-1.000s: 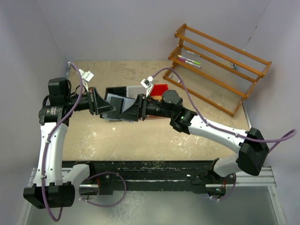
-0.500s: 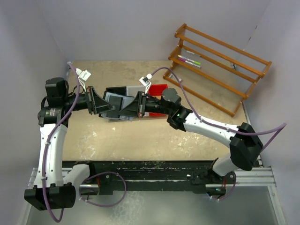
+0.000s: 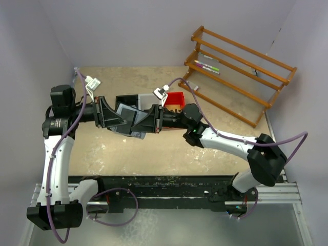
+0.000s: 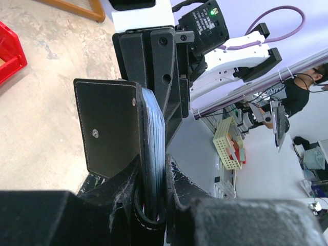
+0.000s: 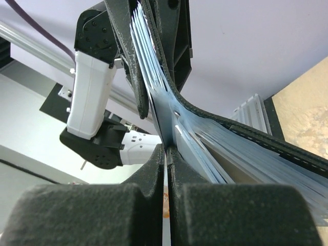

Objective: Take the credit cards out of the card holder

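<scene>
The black card holder (image 4: 107,128) is held up off the table between my two grippers, its snap flap hanging open. My left gripper (image 4: 151,201) holds its folded bottom edge. A stack of clear plastic sleeves (image 4: 155,134) stands in it edge-on. In the right wrist view the plastic sleeves (image 5: 220,148) fan out of the card holder's stitched rim (image 5: 266,141), and my right gripper (image 5: 166,154) is shut on the edge of one. From above, the left gripper (image 3: 121,121) and the right gripper (image 3: 140,124) meet tip to tip over the card holder (image 3: 129,118).
Joined black (image 3: 128,99), white (image 3: 147,97) and red (image 3: 176,98) trays lie just behind the grippers. A wooden rack (image 3: 241,66) with pens (image 3: 207,66) stands at the back right. Purple walls close in the left and back.
The right gripper has closed from open onto a sleeve's edge. Both grippers with the holder sit slightly nearer.
</scene>
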### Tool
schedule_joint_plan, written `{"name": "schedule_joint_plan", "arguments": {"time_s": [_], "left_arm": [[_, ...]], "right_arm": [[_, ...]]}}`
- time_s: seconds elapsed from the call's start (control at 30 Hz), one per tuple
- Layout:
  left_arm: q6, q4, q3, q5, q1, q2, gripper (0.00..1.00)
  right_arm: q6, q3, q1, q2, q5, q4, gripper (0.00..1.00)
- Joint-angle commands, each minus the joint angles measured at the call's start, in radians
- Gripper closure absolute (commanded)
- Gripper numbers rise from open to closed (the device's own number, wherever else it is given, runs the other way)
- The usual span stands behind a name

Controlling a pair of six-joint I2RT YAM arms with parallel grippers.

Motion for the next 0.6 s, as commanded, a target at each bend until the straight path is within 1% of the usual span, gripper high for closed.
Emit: {"name": "schedule_joint_plan", "arguments": {"time_s": [0.0,0.27,0.5,0.53,0.57], "left_arm": [[-0.021,0.006,0.000,0.139,-0.020,-0.023,0.77],[-0.032,0.009,0.009,0.129,-0.020,-0.015,0.80],[-0.043,0.019,0.009,0.114,-0.020,-0.017,0.81],[-0.045,0.021,0.010,0.114,-0.020,-0.019,0.82],[-0.046,0.024,0.009,0.100,-0.020,-0.020,0.84]], "right_arm": [[0.024,-0.022,-0.003,-0.014,0.033,0.113,1.00],[0.001,-0.104,-0.025,-0.073,0.054,0.093,1.00],[-0.059,-0.073,-0.025,-0.087,0.065,-0.004,1.00],[-0.062,-0.062,-0.025,-0.083,0.066,-0.005,0.95],[-0.061,-0.048,-0.025,-0.079,0.064,-0.005,0.84]]}}
